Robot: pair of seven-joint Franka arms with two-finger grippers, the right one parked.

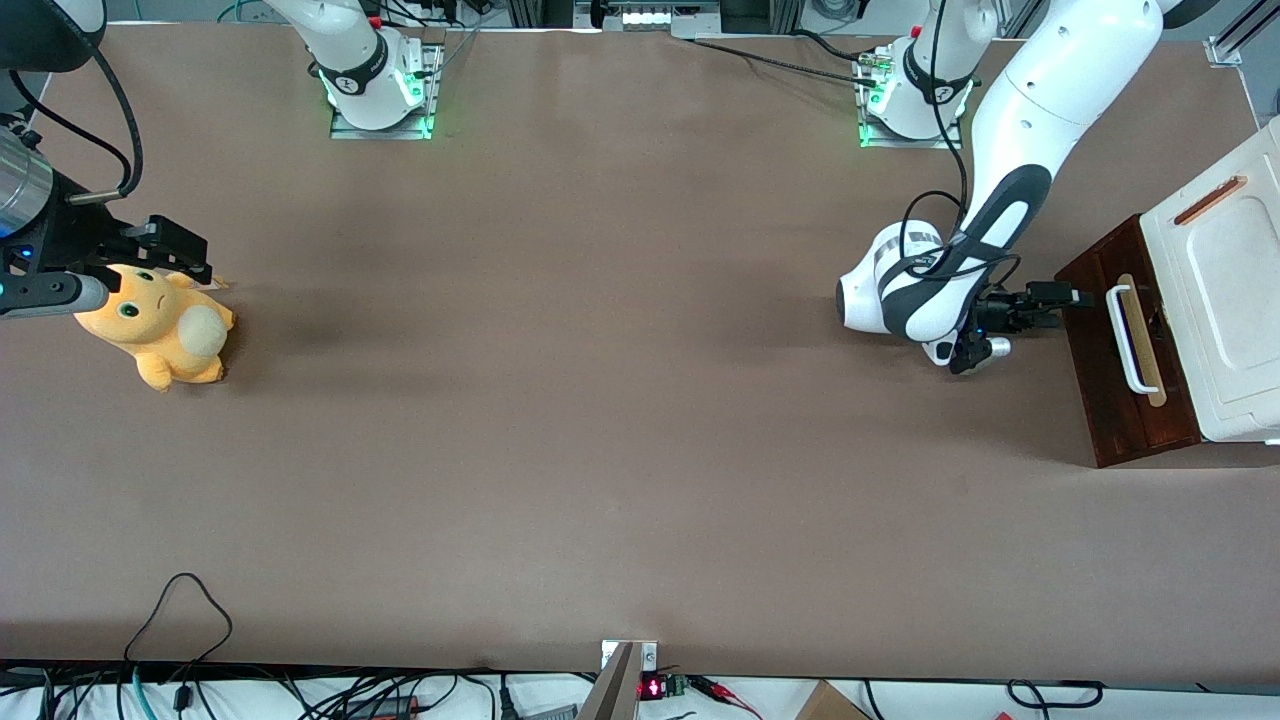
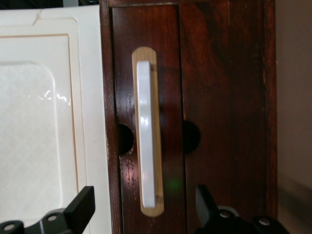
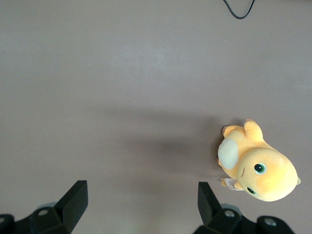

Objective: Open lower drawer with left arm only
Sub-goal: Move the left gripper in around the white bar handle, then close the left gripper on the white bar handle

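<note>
The brown bench (image 1: 600, 420) carries a cabinet (image 1: 1225, 290) with a white moulded top at the working arm's end. The left arm (image 1: 1010, 190) reaches down toward it, its claw (image 1: 1075, 297) held level just in front of the cabinet's dark reddish-brown face. The lower drawer (image 2: 224, 97) is shut, flush beside the drawer next to it (each has a half-round notch at one edge). The claw's 2 black fingers (image 2: 80, 209) are spread wide, still in front of the white bar handle (image 2: 146, 131) on its tan strip without touching it. Well away from the claw, toward the parked arm's end of the bench, lies an orange plush toy (image 1: 160, 335).
</note>
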